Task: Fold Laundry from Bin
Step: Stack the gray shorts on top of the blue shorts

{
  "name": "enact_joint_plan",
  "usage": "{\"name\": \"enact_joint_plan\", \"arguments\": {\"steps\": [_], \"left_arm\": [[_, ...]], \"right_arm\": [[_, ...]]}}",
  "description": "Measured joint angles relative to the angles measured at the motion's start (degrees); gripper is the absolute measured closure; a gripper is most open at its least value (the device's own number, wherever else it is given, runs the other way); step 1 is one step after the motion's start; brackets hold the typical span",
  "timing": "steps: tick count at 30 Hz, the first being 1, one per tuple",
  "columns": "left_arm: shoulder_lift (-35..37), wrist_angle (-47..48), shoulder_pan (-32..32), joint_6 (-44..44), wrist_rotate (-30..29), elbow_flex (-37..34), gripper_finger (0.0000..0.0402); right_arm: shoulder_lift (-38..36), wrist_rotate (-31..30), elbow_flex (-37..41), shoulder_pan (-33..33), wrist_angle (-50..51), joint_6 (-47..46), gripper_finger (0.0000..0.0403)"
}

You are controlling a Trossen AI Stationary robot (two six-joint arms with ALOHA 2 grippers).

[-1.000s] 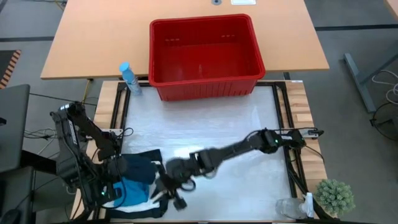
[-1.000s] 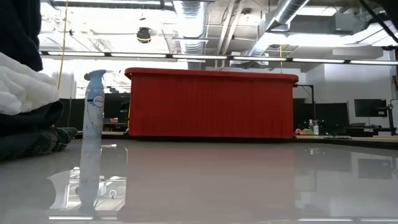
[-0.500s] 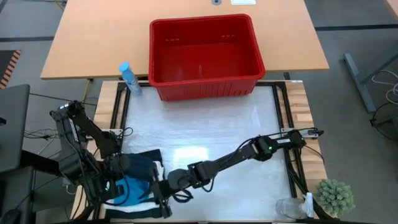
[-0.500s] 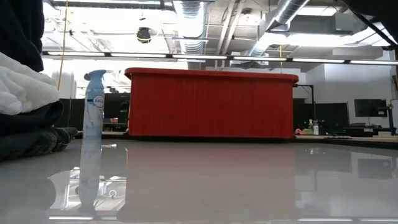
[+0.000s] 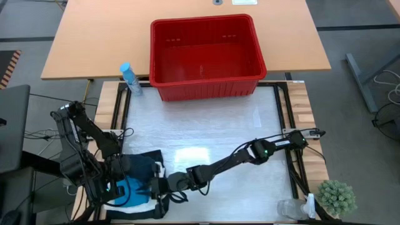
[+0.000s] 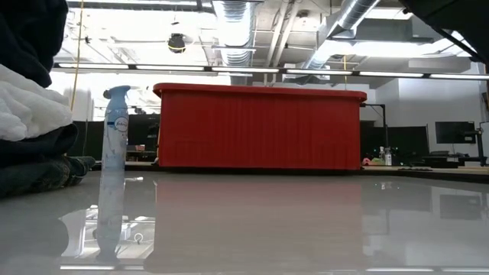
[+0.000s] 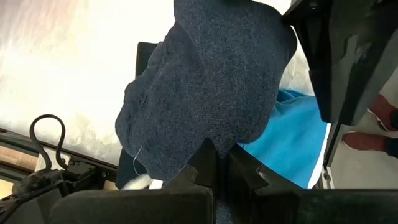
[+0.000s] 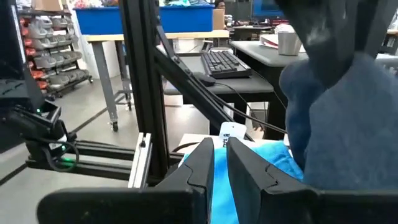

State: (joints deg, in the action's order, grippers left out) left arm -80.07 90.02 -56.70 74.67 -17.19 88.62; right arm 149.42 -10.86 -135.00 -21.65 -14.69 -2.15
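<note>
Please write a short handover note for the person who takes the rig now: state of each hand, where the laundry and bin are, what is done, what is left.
Left hand: shut on the dark blue knit garment, at the table's near left corner.
Right hand: reaching across to the same pile, fingers nearly together at the bright blue cloth; grip unclear.
Red bin: at the far edge, looks empty.
Laundry: all in one pile, near left.
Done: bin emptied.
Left: finish folding the pile.

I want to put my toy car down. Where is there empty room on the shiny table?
The big free patch is the middle of the table, between the red bin and the right arm. The near left corner is crowded: the laundry lies there with the left hand and right hand.
</note>
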Motion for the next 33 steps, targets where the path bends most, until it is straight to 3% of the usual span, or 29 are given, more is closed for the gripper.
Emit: {"name": "enact_joint_plan", "arguments": {"steps": [18,22,33], "left_arm": [[0.37,-0.02,1.28,-1.57,-0.78,0.0,0.0401],[0.52,0.03,1.3,-1.17,1.35,0.12,0.0401],[0.26,0.03,-1.28,4.6,3.42,7.37,0.0401]], "right_arm": [[4.9,-1.29,0.42,0.95,2.25,-6.97,0.0333],[4.6,-1.36,0.39,1.33,4.9,-7.04,0.0333],[4.61,-1.26,-0.02,1.55,8.52,-8.04,0.0333]]}}
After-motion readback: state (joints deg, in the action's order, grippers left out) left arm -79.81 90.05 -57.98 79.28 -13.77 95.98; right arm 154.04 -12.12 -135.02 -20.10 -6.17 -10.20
